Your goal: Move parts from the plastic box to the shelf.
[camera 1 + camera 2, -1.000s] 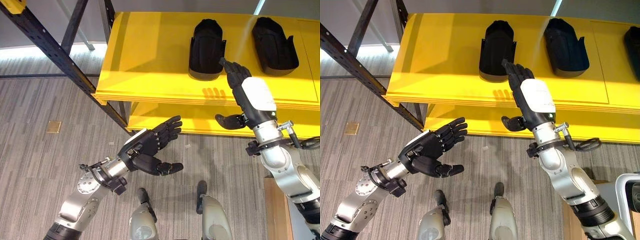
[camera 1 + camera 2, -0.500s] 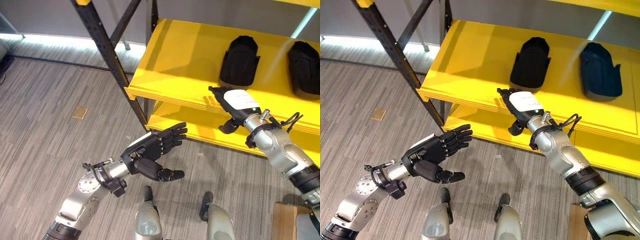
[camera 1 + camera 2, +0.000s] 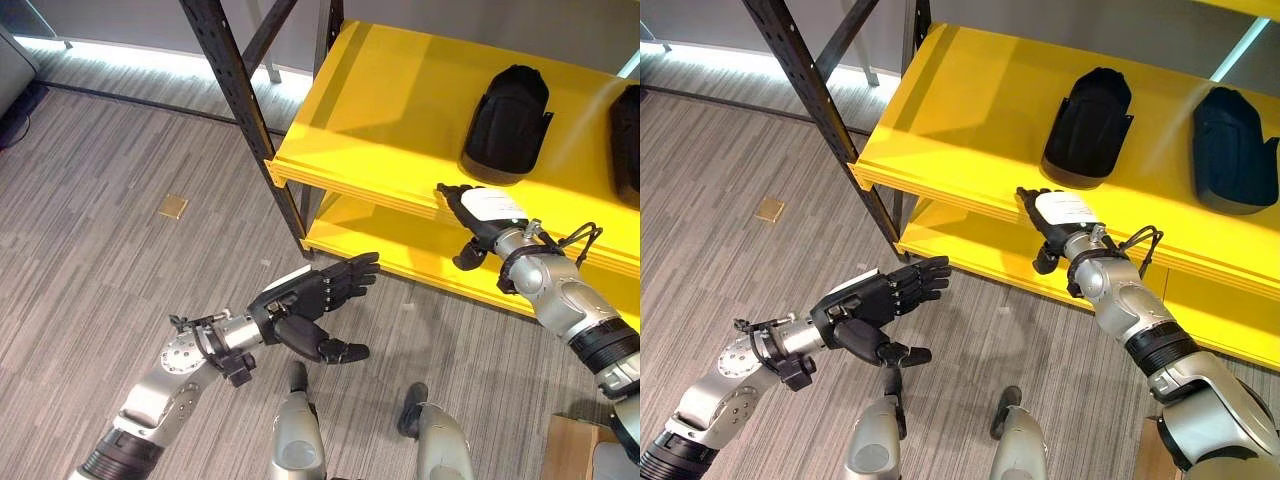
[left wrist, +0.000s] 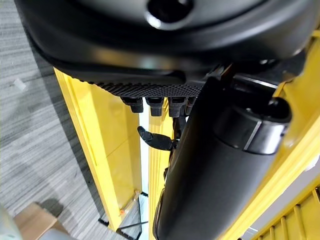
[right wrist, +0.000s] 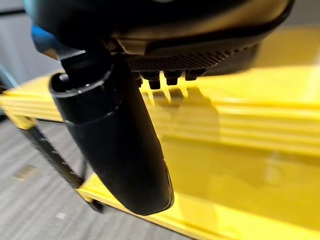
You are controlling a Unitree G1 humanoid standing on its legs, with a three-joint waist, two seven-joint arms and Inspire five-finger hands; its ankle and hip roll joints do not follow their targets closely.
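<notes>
The left hand spreads its dark bulk across the twelve o'clock edge, a dotted grip pad along its lower rim and short fingers standing in a row just below it, straight and holding nothing. The thumb runs as a thick dark cylinder from about two o'clock toward six. Past the fingers stands the yellow shelf, its boards running from ten o'clock toward six. Near centre, a small dark part of the right hand shows against the yellow. Grey striped floor lies at nine o'clock, and a tan box corner sits at seven.
</notes>
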